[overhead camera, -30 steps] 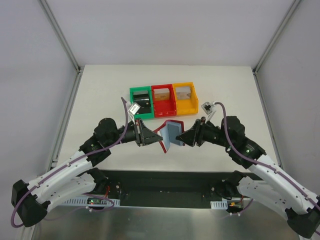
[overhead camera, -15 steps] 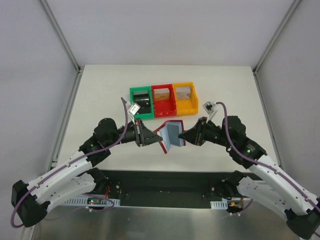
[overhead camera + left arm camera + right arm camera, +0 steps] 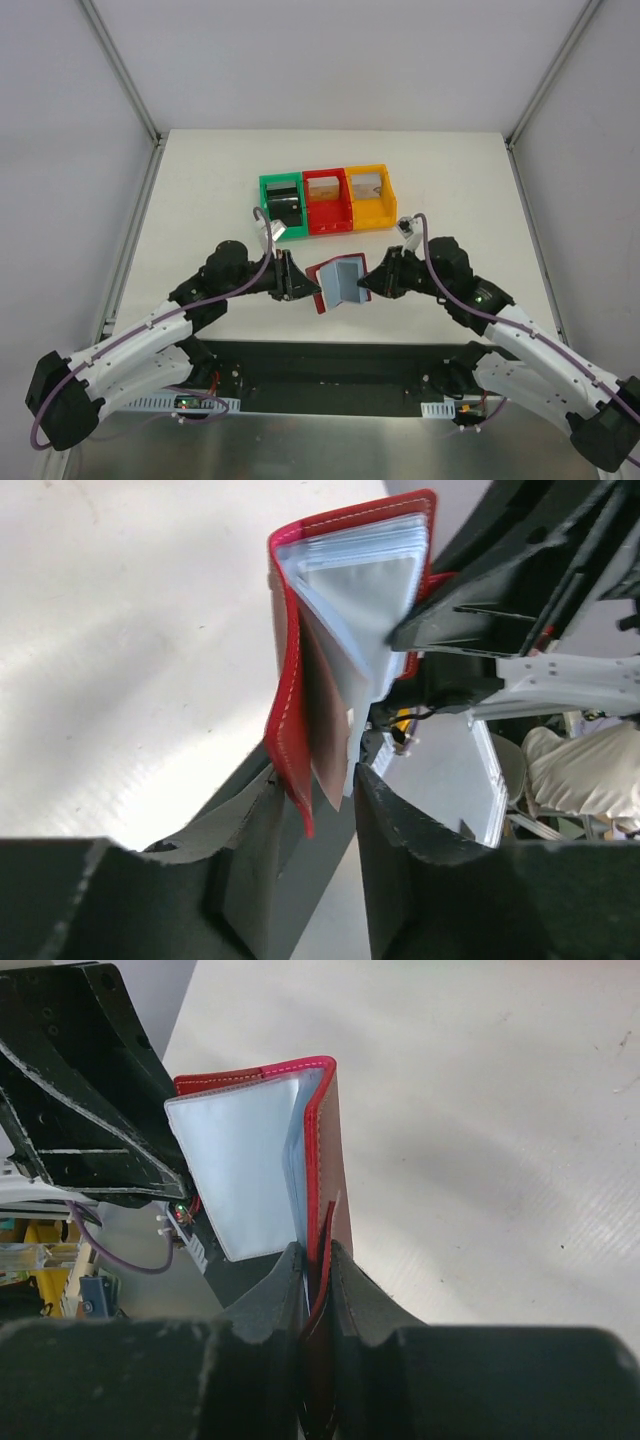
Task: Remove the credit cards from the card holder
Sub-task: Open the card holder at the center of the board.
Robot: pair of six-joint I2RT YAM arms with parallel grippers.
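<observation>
Right end effector (image 3: 315, 1256) pinches card holder (image 3: 326, 1150) cover.

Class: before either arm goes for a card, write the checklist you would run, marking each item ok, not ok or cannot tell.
1. Wallet open: ok.
2. Right gripper clamped on wallet: ok.
3. Left gripper gripping wallet: cannot tell; its fingers straddle one edge.
4. A gripper free to pull: not ok, both are at the wallet.
5. Card visible in the sleeves: cannot tell.
</observation>
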